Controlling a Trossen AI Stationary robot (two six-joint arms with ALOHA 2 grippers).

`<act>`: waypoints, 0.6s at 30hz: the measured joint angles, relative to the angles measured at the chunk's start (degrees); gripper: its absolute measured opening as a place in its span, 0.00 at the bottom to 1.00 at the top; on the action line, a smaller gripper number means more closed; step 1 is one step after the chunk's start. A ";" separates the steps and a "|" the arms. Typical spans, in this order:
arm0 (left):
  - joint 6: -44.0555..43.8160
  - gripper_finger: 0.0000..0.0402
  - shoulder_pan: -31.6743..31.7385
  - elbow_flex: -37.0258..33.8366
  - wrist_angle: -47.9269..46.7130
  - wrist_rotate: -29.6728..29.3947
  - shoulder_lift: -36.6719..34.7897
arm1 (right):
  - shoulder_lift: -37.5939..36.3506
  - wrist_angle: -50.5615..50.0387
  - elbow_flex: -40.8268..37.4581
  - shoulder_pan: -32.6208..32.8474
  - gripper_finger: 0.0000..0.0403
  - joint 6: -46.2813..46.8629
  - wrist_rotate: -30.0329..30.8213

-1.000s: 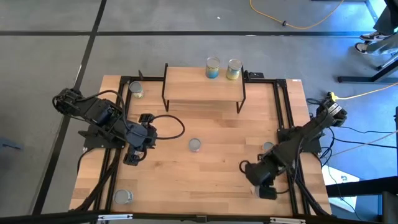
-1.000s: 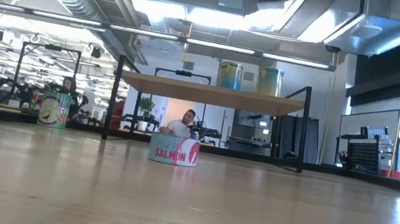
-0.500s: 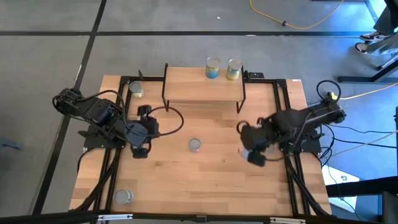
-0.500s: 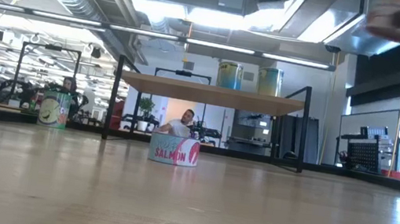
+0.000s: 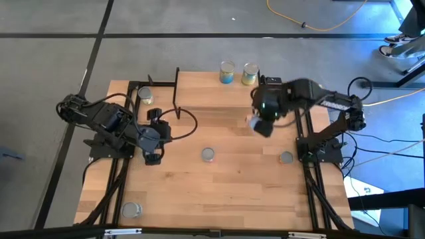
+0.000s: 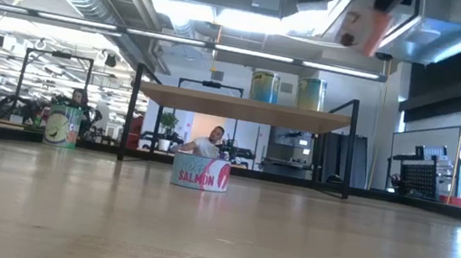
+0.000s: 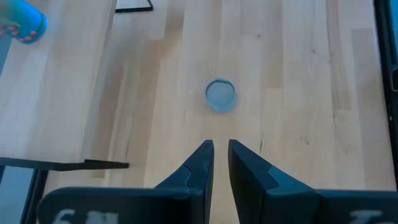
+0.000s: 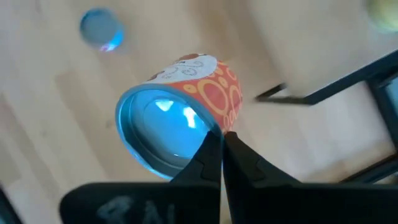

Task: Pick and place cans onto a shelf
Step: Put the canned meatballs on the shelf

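Note:
My right gripper (image 5: 257,126) is shut on a can with an orange-and-white label (image 8: 205,84), in the air just in front of the shelf's (image 5: 212,93) right end; the low view shows the can tilted high up (image 6: 362,28). Two cans (image 5: 227,72) (image 5: 250,73) stand on the shelf's far edge. My left gripper (image 5: 154,157) hovers left of centre, fingers nearly together and empty, pointing at a can (image 7: 220,95) standing on the table's middle (image 5: 208,154). My right gripper pinches the can between its two fingers at the rim of its silvery end (image 8: 210,132), where the end meets the orange wall. That end faces the wrist camera. The can is lifted clear of the table and tilted.
More cans stand on the table: one left of the shelf (image 5: 145,96), one at the right (image 5: 286,157), one at the near left corner (image 5: 131,210). Black rails (image 5: 302,119) run along the table's sides. Free wood lies across the near half.
My right gripper has risen from the table's near right and travelled toward the far edge, carrying the orange can up to the shelf's front right. My left gripper has shifted slightly toward the far edge.

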 joint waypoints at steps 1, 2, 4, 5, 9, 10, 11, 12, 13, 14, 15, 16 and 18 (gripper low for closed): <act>0.00 0.11 0.43 0.00 0.00 0.02 0.00 | 0.00 0.19 0.63 -2.08 0.00 -1.36 -0.02; -0.02 0.11 0.89 0.00 0.00 0.02 0.00 | -0.03 0.79 1.20 -4.04 0.00 -2.26 -0.06; -0.02 0.11 1.84 0.00 0.00 0.02 0.00 | -0.04 2.44 2.18 -8.00 0.00 -3.88 -1.02; -0.01 0.11 2.36 0.00 0.00 0.02 0.00 | 0.08 3.19 2.63 -9.99 0.00 -5.40 -2.06; 0.05 0.11 4.58 0.00 0.00 0.02 0.00 | 2.07 4.95 4.67 -16.92 0.00 -10.42 -3.00; 0.11 0.11 5.12 0.00 0.00 0.02 0.00 | 3.06 4.81 4.97 -18.40 0.00 -11.64 -3.28; 0.11 0.11 5.62 0.00 0.00 0.02 0.00 | 4.15 4.78 5.09 -19.83 0.00 -13.08 -3.75; 0.11 0.11 6.12 0.00 0.00 0.02 0.00 | 5.26 4.76 5.13 -21.12 0.00 -14.56 -4.41; 0.11 0.11 6.59 0.00 0.00 0.02 0.00 | 6.35 4.76 5.13 -22.24 0.00 -16.05 -5.18; 0.12 0.11 7.09 0.00 0.00 0.04 0.00 | 7.45 4.74 5.13 -23.26 0.00 -17.44 -5.45; 0.13 0.11 7.52 0.00 0.00 0.04 0.00 | 8.46 4.72 5.13 -24.19 0.00 -18.50 -5.54; 0.13 0.11 7.94 0.00 0.00 0.04 0.00 | 9.37 4.70 5.13 -25.03 0.00 -19.44 -5.63; 0.13 0.11 8.65 0.00 0.00 0.04 0.00 | 11.16 4.54 5.13 -26.53 0.00 -21.38 -6.14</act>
